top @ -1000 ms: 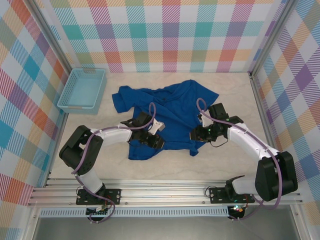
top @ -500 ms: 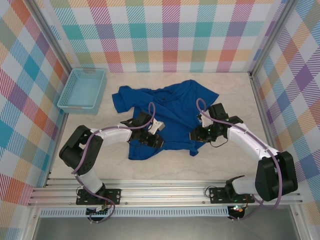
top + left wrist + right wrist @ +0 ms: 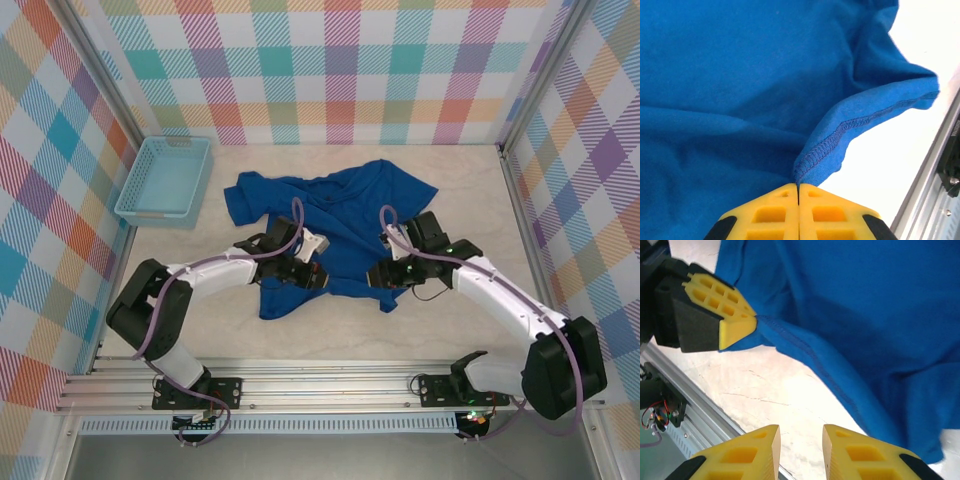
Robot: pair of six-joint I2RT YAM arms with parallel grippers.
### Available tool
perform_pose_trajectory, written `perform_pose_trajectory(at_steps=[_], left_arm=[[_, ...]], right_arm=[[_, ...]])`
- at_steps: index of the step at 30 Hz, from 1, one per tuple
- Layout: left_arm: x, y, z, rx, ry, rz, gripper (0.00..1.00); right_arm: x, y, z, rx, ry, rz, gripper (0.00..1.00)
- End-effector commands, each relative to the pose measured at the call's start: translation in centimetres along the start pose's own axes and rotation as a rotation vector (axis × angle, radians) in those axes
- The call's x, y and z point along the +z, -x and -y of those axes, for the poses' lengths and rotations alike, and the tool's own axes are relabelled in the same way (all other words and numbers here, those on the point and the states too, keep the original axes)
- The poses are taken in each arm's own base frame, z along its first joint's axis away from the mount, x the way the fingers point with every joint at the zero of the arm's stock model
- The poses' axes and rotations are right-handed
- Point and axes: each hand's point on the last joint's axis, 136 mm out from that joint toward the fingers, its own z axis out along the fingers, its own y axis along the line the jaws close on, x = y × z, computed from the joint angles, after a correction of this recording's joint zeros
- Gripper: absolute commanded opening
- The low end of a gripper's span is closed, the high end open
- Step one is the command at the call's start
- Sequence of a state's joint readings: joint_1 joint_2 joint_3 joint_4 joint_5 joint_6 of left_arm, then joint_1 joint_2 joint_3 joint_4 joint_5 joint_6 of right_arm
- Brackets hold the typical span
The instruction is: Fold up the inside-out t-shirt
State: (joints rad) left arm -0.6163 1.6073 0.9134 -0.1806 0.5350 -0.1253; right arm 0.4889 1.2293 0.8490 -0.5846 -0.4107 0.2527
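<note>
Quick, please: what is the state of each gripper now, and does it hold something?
Left gripper: closed on the t-shirt hem.
Right gripper: open, holding nothing.

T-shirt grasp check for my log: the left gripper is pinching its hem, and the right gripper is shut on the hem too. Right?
No. The left gripper does pinch the hem of the t-shirt, but the right gripper is open, with bare table between its fingers, as the right wrist view shows.

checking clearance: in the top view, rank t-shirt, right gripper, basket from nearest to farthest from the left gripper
1. blue t-shirt, pinched in left gripper
2. right gripper, just to the right
3. light blue basket, far left corner
</note>
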Motion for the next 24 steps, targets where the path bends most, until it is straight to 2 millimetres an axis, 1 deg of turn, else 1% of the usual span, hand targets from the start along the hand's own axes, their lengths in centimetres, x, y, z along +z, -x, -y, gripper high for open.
perform_pose_trajectory(at_steps=[1, 5, 7, 11, 15, 18, 24], left_arm=[[-1.5, 1.1, 1.4, -0.008, -0.049, 0.05, 0.08], [-1.9, 0.9, 1.3, -0.019, -0.042, 0.05, 0.08], [-2.0, 0.7, 1.0, -0.027, -0.028, 0.046, 0.08], [-1.9, 0.5, 0.1, -0.044, 0.001, 0.04, 0.08], [-1.5, 0.1, -0.8, -0.052, 0.037, 0.017, 0.12], [-1.0, -0.3, -1.6, -0.053, 0.058, -0.005, 0.11], [-0.2, -0.7, -1.9, -0.061, 0.045, -0.025, 0.13]], right_arm=[[1.1, -0.6, -2.2, -0.073, 0.078, -0.011, 0.29], [2.2, -0.8, -4.3, -0.125, 0.135, -0.022, 0.29], [2.5, -0.8, -4.7, -0.132, 0.147, -0.021, 0.29], [2.9, -0.8, -4.6, -0.131, 0.135, -0.028, 0.28], [3.0, -0.9, -4.1, -0.121, 0.113, -0.029, 0.27], [3.1, -1.0, -3.8, -0.113, 0.099, -0.029, 0.27], [3.2, -1.1, -3.5, -0.106, 0.081, -0.031, 0.26]])
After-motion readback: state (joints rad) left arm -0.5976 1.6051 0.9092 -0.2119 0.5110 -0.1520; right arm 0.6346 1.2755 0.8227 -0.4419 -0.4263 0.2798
